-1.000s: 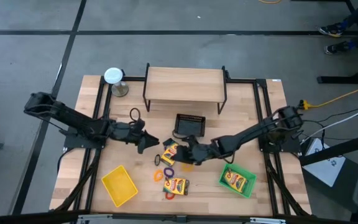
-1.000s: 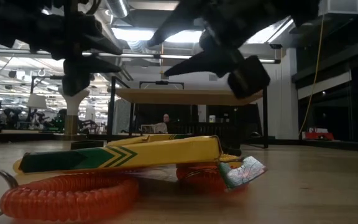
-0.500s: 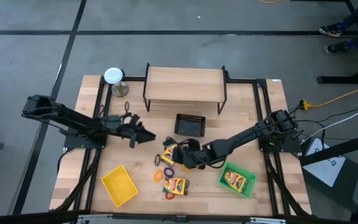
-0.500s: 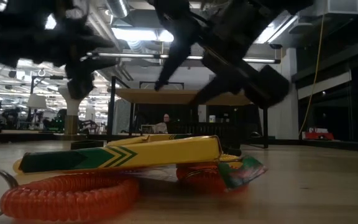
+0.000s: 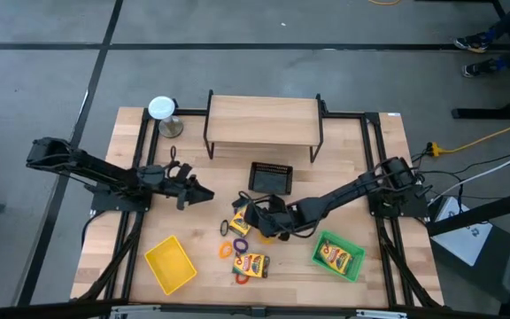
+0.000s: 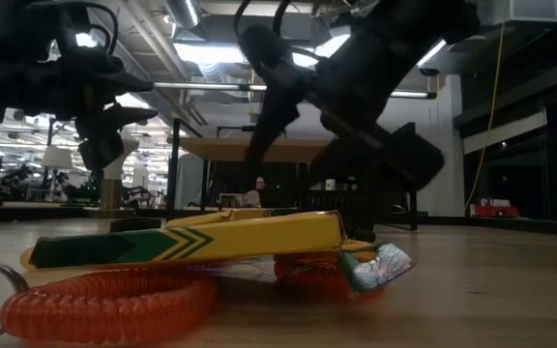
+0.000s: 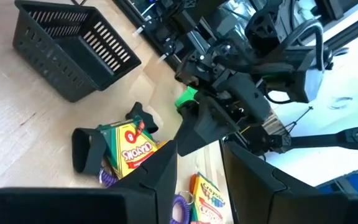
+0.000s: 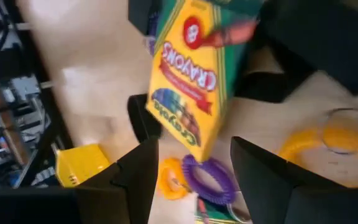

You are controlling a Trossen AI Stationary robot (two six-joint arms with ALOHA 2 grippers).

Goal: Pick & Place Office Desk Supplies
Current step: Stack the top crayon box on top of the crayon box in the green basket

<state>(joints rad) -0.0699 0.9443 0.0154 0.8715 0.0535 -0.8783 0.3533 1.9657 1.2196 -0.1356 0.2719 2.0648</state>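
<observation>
My right claw (image 5: pixel 253 215), spread and empty, hovers at mid-frame of the high view right beside the crayon pack (image 5: pixel 240 218), which lies just left of it on the bench (image 5: pixel 361 168), its long axis running between my fingers, far nearer than my left claw (image 5: pixel 193 190).

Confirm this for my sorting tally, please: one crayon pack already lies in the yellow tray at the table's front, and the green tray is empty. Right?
Not quite: the trays are swapped. The high view shows the crayon pack lying in the green tray at the table's front, while the yellow tray is the empty one.
</observation>
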